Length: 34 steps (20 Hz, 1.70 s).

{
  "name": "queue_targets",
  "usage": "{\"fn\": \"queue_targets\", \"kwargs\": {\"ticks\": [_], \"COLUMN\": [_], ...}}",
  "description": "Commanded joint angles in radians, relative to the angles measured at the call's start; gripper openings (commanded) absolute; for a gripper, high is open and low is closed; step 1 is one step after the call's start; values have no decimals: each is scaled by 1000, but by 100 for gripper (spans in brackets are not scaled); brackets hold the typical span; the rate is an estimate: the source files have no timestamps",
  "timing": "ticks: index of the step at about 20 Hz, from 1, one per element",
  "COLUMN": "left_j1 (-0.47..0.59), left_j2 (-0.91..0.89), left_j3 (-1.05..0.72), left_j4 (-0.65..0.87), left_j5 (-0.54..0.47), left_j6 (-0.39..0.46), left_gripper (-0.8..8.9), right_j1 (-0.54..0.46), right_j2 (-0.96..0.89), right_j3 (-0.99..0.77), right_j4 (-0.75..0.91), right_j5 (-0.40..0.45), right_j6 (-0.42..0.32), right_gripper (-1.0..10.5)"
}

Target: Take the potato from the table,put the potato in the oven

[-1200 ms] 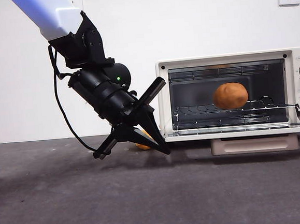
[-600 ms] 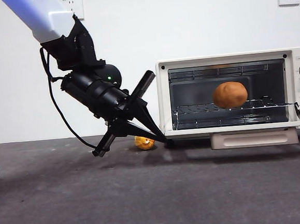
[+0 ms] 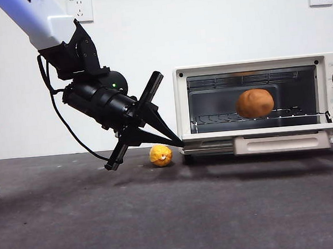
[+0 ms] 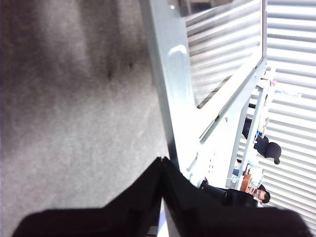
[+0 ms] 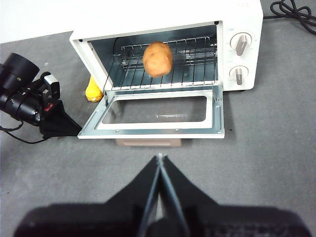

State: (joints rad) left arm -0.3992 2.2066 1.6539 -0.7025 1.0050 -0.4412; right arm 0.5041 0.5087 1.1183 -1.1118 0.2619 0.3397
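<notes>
Smooth orange-brown oval potato (image 3: 255, 103) on oven (image 5: 237, 19) rack, left hand (image 3: 176, 142) clenched empty at door

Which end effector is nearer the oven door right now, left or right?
Left. The left end effector sits at the corner of the oven door, apparently touching it. The right end effector hangs back in front of the door, apart.

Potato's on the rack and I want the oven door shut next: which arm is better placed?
Left. The left gripper has its tip at the open oven door's corner; the right gripper hangs back, apart from it.
</notes>
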Motion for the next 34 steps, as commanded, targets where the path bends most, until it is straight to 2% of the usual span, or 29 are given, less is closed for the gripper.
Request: {"fn": "queue_targets", "kwargs": {"ticks": [1, 13, 18, 23, 30, 34], "left_j1": [-9, 10, 19, 21, 22, 22], "left_j2": [11, 10, 10, 10, 10, 10], "left_j3": [-3, 7, 72, 202, 363, 407], "left_j4": [56, 184, 203, 202, 192, 188], "left_j5": [80, 182, 181, 165, 60, 69], "left_j6": [-17, -137, -178, -209, -237, -237], "left_gripper": [-8, -8, -8, -8, -7, -7], "right_j1": [2, 2, 2, 2, 2, 2], "right_j2": [-1, -1, -1, -1, -1, -1], "right_j3": [-1, -1, -1, -1, -1, -1], "right_j4": [5, 11, 12, 12, 12, 12], "right_j5": [0, 0, 0, 0, 0, 1], "right_j6": [-2, -2, -2, -2, -3, -3], "right_gripper": [0, -1, -1, -1, -1, -1]}}
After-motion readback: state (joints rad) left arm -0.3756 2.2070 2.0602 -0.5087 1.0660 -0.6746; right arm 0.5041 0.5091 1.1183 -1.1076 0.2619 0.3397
